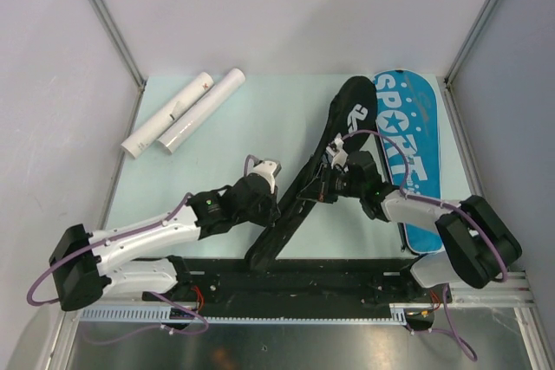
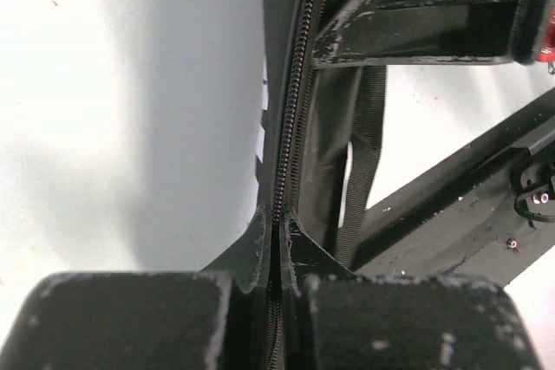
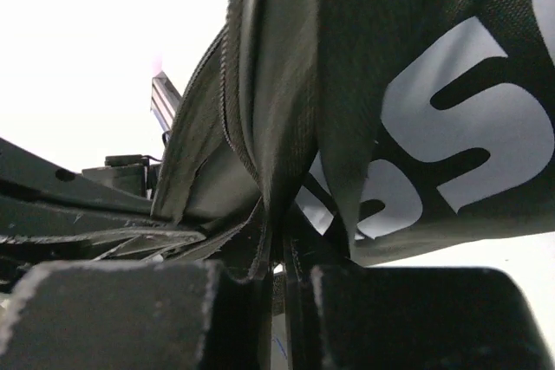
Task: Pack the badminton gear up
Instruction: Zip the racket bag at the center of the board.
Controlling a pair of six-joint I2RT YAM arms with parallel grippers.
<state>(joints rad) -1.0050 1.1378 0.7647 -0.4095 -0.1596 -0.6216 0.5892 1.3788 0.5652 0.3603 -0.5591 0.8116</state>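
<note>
Pale green table (image 1: 260,119) held the bag (image 1: 347,114), its long black side running from near left to far right between your arms. Your left gripper (image 2: 279,240) pinched its zip (image 2: 290,110) near the near end. Your right gripper (image 3: 279,253) pinched cloth farther up. You couldn't see rackets or shuttlecocks. Two white tubes (image 1: 182,114) lay far left.

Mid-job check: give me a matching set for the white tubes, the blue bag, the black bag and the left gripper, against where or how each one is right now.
Things:
1 white tubes
2 blue bag
3 black bag
4 left gripper

Places or states:
A shut on a zipper edge
B flat along the right side
C diagonal, in the middle
D far left corner

Pairs: 1-D, 2-B, 3-C, 4-A.
</note>
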